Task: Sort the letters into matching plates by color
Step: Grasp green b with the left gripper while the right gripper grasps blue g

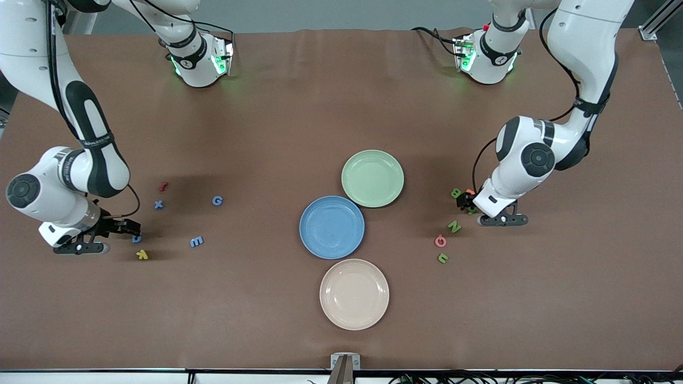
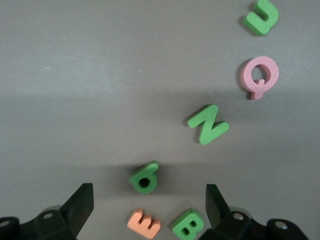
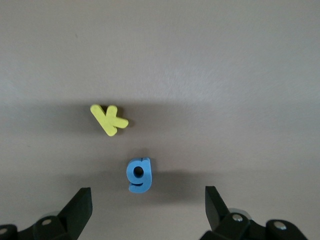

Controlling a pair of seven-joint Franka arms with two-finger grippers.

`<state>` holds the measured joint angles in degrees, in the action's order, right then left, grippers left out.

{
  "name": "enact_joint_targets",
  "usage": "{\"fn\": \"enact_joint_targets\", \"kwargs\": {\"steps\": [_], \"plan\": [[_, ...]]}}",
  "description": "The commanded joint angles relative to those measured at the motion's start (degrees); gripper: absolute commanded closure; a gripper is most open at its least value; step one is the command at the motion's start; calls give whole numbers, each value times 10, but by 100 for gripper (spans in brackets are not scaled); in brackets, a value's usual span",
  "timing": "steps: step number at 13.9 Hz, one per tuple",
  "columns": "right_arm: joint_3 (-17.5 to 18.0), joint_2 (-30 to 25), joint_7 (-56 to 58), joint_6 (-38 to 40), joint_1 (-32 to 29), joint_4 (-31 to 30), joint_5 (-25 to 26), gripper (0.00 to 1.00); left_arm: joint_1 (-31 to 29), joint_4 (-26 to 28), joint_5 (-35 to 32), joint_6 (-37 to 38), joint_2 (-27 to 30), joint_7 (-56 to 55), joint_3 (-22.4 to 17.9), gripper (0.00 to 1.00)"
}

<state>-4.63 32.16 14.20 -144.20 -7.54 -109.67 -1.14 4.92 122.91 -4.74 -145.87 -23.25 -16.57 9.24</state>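
The pale green plate (image 1: 372, 178) and the blue plate (image 1: 332, 227) sit mid-table, both bare. My left gripper (image 1: 465, 201) is open and low over a cluster at the left arm's end. In the left wrist view (image 2: 148, 202) a green "6"-shaped letter (image 2: 145, 176), an orange E (image 2: 144, 223) and a green B (image 2: 188, 224) lie between its fingers. A green N (image 2: 208, 123) and a green u (image 2: 261, 17) lie farther off. My right gripper (image 1: 130, 229) is open (image 3: 148, 205), just short of a blue g (image 3: 139, 174). Blue x (image 1: 158, 204), G (image 1: 217, 200) and m (image 1: 196, 241) lie nearby.
A cream-beige plate (image 1: 354, 294) sits nearer the front camera than the blue plate. A pink Q (image 2: 259, 75) lies among the green letters. A yellow k (image 3: 109, 119) lies by the blue g, and a red letter (image 1: 164, 186) by the blue x.
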Motion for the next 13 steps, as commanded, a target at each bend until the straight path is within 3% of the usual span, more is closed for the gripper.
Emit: {"fn": "enact_joint_targets", "kwargs": {"steps": [1,4,6,13], "plan": [[14,5,14,-12,-9,-6,-12,7,3,-3,-42,-16,-16,-26,-2,3],[14,13,14,-27,-9,-5,-12,34,-1,-4,-52,-29,-33,-29,-3,7],[14,18,14,-29,-9,-5,-12,44,-1,-4,-52,-39,-42,-32,-4,10],[17,33,14,-35,-12,-1,-25,44,-2,0,-52,-42,-50,-32,-7,33]]}}
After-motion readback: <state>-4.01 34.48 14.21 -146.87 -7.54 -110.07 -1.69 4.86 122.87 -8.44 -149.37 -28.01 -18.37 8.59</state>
